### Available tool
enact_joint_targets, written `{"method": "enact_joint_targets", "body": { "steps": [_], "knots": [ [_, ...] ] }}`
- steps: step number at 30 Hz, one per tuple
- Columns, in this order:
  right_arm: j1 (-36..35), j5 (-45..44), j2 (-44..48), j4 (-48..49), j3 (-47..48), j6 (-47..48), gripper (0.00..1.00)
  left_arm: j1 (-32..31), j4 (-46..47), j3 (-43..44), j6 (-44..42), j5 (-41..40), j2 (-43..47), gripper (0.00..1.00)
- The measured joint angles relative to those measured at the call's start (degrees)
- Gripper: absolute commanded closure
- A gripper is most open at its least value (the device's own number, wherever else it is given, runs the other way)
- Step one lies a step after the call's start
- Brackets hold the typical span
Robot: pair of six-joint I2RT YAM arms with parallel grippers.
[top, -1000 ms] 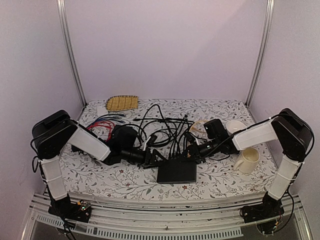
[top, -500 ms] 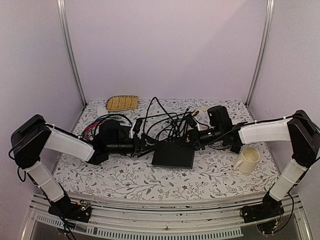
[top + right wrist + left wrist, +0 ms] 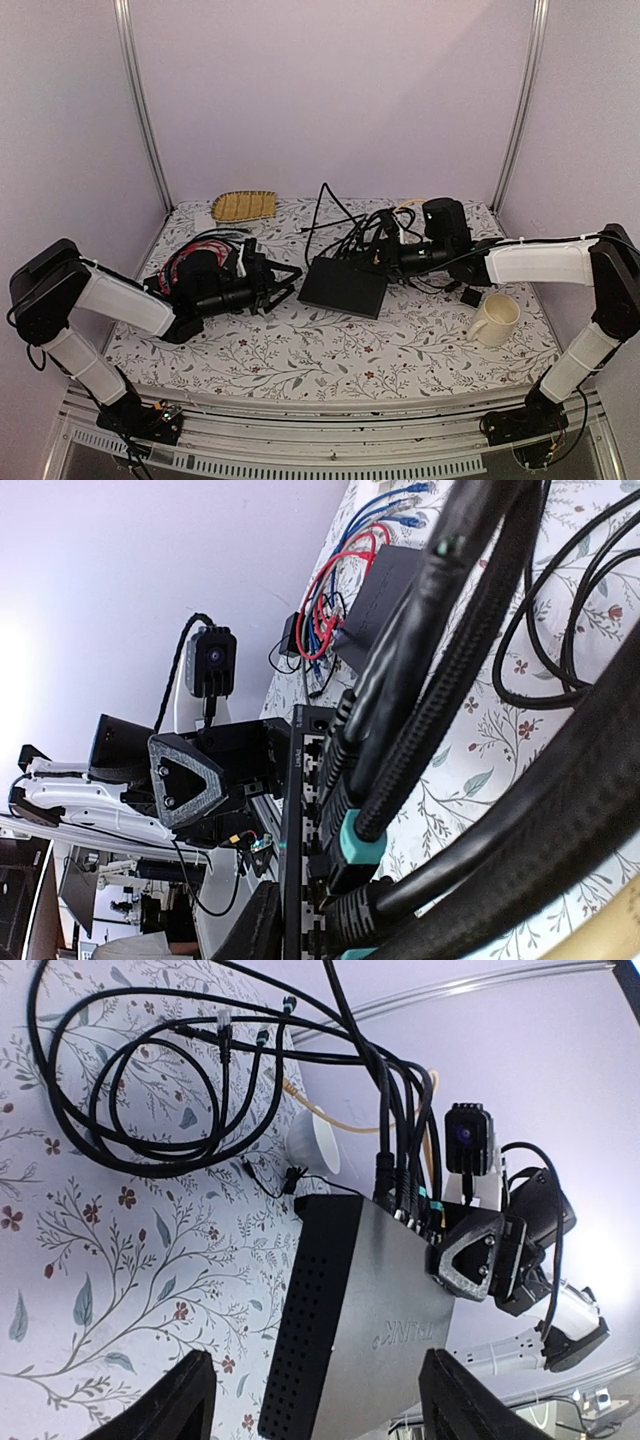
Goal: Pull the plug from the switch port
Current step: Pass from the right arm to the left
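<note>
The switch [image 3: 343, 287], a flat black box, is held up above mid-table with several black cables plugged into its far edge. The left wrist view shows its vented side and grey top [image 3: 370, 1310]. My left gripper [image 3: 282, 283] is wide open and empty just left of it, with the switch ahead between its fingers [image 3: 190, 1400]. My right gripper [image 3: 388, 258] is at the port edge among the plugs. In the right wrist view the port face [image 3: 303, 830] holds a row of plugs [image 3: 350, 845], some with teal boots. One finger [image 3: 255, 930] shows; cables hide the other.
A cream mug [image 3: 495, 318] stands right of the switch, with a small black adapter [image 3: 470, 296] beside it. Red and blue cables [image 3: 190, 258] lie by a thin black slab [image 3: 385, 590] at the left. A woven yellow tray [image 3: 244, 205] sits at the back left. Loose black cable loops [image 3: 130, 1110] lie behind the switch.
The switch has risen and moved a little leftward, following my right gripper and the cable bundle. My left gripper has drawn back to the left, off the switch.
</note>
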State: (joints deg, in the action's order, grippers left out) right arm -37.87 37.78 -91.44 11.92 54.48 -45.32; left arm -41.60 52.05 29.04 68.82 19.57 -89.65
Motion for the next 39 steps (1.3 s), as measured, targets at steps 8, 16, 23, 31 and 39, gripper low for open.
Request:
{"method": "enact_joint_targets", "body": {
  "steps": [8,16,23,31,39],
  "knots": [
    [0.0,-2.49,0.0,4.94,0.33,-3.65,0.98,-1.68,9.75,-2.89,3.72,-4.26,-0.09,0.27],
    [0.13,-3.8,-0.96,8.11,2.58,-5.81,0.98,-2.51,21.4,-3.39,5.84,-5.81,-4.5,0.28],
    [0.26,-3.48,-3.69,12.52,4.2,-8.09,0.98,-2.62,24.44,-3.39,6.34,-6.36,-5.9,0.28],
    [0.02,-2.86,-4.7,14.75,5.27,-9.9,0.98,-2.82,26.36,-5.22,6.49,-7.93,-5.57,0.28],
    [-0.13,-2.14,-6.05,18.38,5.33,-11.72,0.98,-2.91,26.38,-5.07,6.14,-8.59,-5.18,0.28]
  ]
}}
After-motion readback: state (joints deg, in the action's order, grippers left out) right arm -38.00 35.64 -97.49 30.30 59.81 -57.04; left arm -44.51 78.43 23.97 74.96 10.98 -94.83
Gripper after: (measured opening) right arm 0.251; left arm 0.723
